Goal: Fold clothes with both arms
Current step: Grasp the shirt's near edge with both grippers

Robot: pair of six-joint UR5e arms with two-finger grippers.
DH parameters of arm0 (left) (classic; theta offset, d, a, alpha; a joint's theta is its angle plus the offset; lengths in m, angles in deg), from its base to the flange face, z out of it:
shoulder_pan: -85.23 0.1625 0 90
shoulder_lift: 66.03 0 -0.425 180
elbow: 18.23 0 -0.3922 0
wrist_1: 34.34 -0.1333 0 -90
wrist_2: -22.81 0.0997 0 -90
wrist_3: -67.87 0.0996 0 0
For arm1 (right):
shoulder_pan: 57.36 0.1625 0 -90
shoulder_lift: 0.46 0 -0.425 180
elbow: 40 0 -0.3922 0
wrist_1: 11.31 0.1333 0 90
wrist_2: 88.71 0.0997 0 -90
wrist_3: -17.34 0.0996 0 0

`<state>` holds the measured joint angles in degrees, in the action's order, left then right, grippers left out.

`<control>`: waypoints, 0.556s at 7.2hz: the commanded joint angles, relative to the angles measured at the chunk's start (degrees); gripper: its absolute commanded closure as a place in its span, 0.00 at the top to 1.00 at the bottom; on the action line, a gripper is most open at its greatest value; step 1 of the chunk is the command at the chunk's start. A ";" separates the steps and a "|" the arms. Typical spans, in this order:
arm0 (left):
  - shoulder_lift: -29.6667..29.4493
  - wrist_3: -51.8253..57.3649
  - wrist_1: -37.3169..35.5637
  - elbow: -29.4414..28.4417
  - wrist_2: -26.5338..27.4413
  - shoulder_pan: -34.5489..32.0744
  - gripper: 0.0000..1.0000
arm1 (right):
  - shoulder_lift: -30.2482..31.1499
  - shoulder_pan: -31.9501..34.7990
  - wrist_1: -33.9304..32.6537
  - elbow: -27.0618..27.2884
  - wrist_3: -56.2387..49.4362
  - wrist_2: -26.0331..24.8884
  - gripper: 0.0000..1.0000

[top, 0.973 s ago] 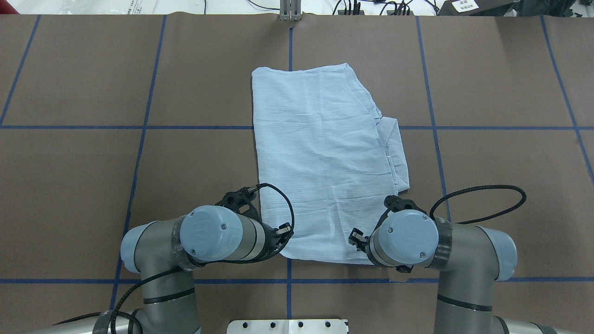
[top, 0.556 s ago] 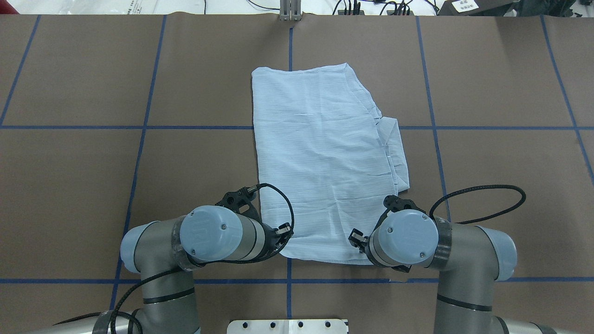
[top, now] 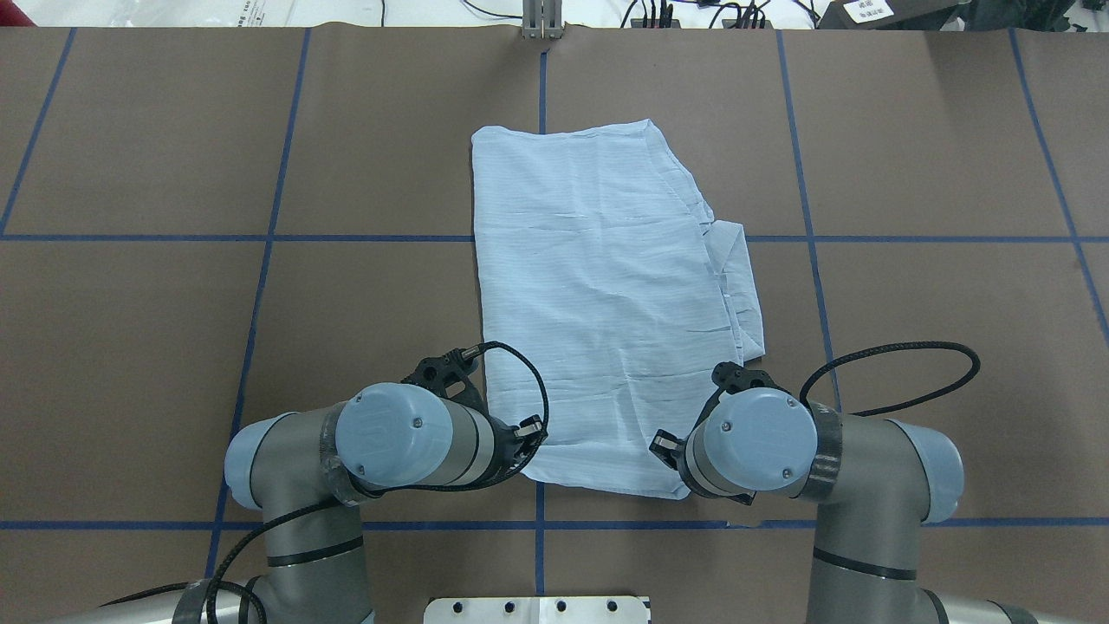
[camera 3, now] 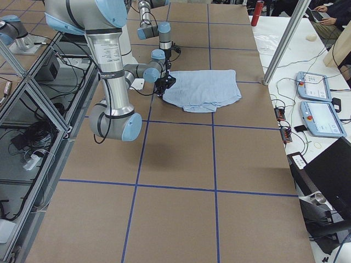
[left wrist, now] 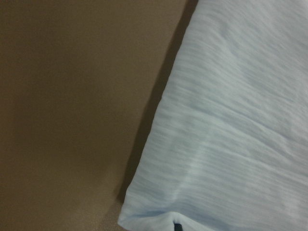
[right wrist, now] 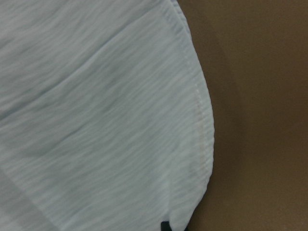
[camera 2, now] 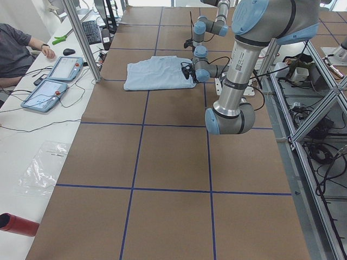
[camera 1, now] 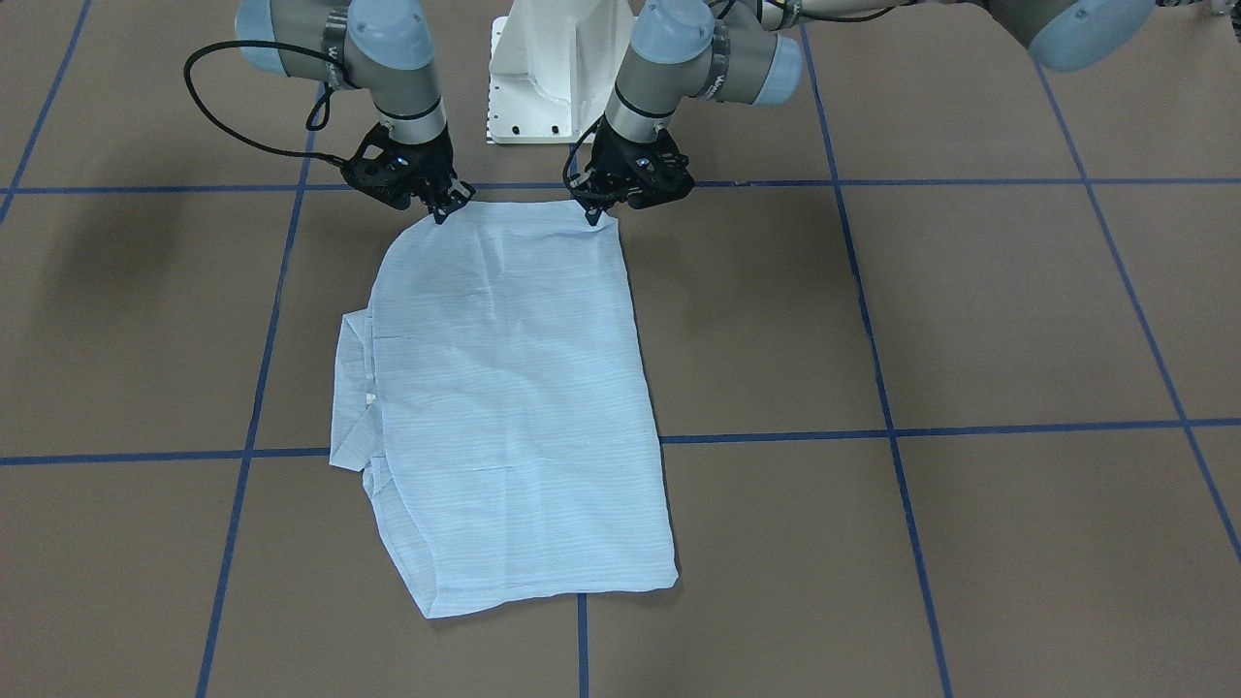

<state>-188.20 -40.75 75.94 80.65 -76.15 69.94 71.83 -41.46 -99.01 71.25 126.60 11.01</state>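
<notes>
Shirt (top: pixel 606 295) lies flat mid-desk (top: pixel 910 364), folded into a long narrow panel, with an under-layer sticking out on its right side. Left end effector (camera 1: pixel 594 215) and right end effector (camera 1: pixel 444 209) each sit at a corner of the near hem, fingers pressed together on the cloth. Looks like a pinch on both. My read: grasp step for the lengthwise fold. Next move: lift both corners evenly, carry them to the far edge, keep the hem taut so the middle doesn't sag.
</notes>
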 commanded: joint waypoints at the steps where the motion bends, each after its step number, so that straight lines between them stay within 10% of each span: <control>1: -0.09 0.07 -0.07 0.77 0.00 0.00 0.00 | -0.13 0.53 0.07 1.86 0.42 -0.22 0.00; 4: 1.13 0.16 -1.90 5.94 -0.61 -0.09 0.00 | 0.30 1.41 0.16 4.67 1.92 0.74 0.00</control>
<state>-187.67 -40.66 75.20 83.88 -76.60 69.88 71.83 -40.28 -98.89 74.63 128.40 11.40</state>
